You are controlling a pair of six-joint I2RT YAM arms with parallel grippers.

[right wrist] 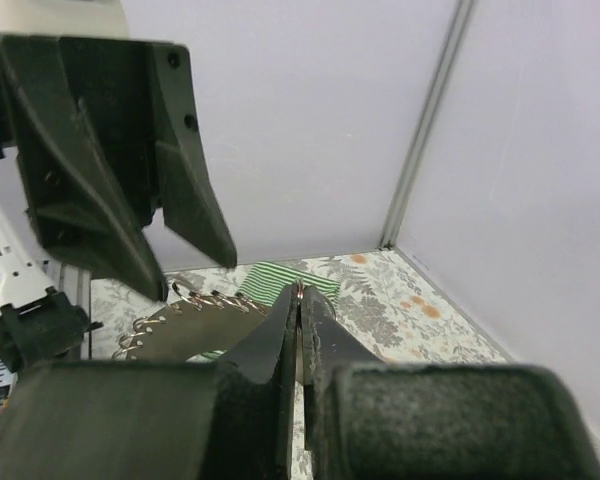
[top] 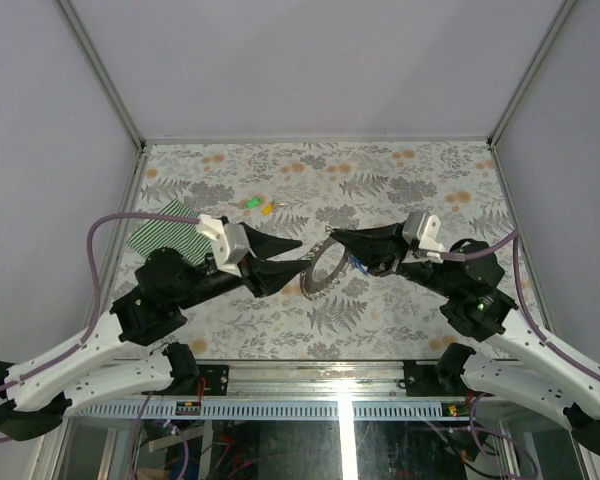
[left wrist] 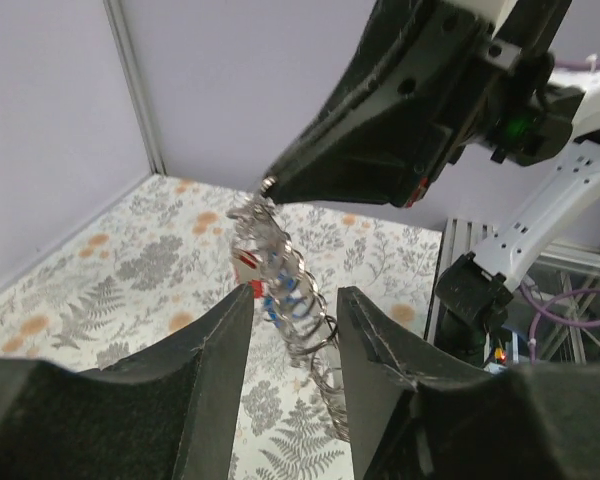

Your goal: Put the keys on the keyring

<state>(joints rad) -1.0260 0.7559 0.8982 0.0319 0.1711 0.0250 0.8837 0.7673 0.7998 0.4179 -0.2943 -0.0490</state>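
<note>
Pale lilac walls (top: 310,60) are boxing in the whole space, silver corner posts (top: 102,70) are running up the seams, and a grey fern-and-orange-flower tablecloth (top: 400,190) is spreading out underneath. Soft, even light is falling everywhere.

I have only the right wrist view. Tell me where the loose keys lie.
Observer: A green key and a yellow key lie side by side on the table, beyond the left gripper.
Operator: Report what hangs on the keyring.
Observer: The left wrist view shows a red key and blue keys on the keyring.
Operator: Give me the left fingers' position.
Observer: The left fingers stand open, one on either side of the hanging keyring.
</note>
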